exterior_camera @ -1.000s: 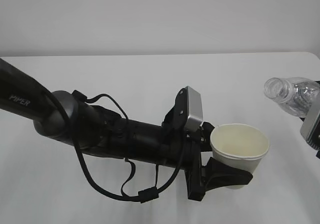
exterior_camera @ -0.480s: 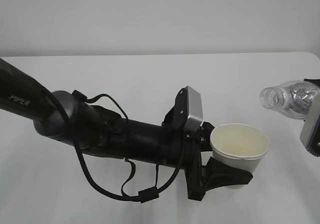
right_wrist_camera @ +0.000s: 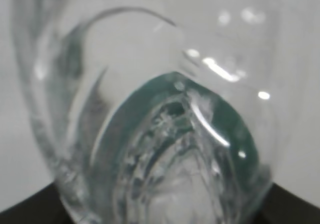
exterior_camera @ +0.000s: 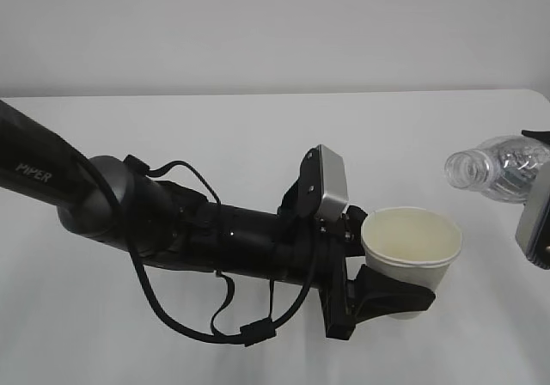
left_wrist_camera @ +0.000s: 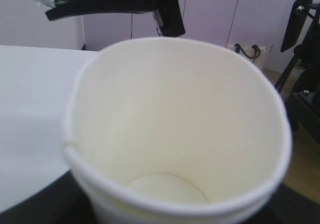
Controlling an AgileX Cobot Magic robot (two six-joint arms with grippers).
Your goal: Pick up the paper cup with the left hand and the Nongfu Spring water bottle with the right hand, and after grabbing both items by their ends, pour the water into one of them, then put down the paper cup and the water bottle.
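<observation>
One capless Nongfu Spring water bottle [exterior_camera: 498, 167] lies near-horizontal, neck pointing left.

My view: paper cup [exterior_camera: 412, 256] white outside, pale cream inside. Water bottle [exterior_camera: 498, 166] clear, green label band, ribbed. Left arm [exterior_camera: 172, 222] black, "PIPER" lettering white. Bench [exterior_camera: 215, 136] white. Camera box [exterior_camera: 331, 183] grey.

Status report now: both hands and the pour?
Left hand holds paper cup, upright. Right hand holds water bottle, tilted toward cup. No stream visible. Nothing between them.
</observation>
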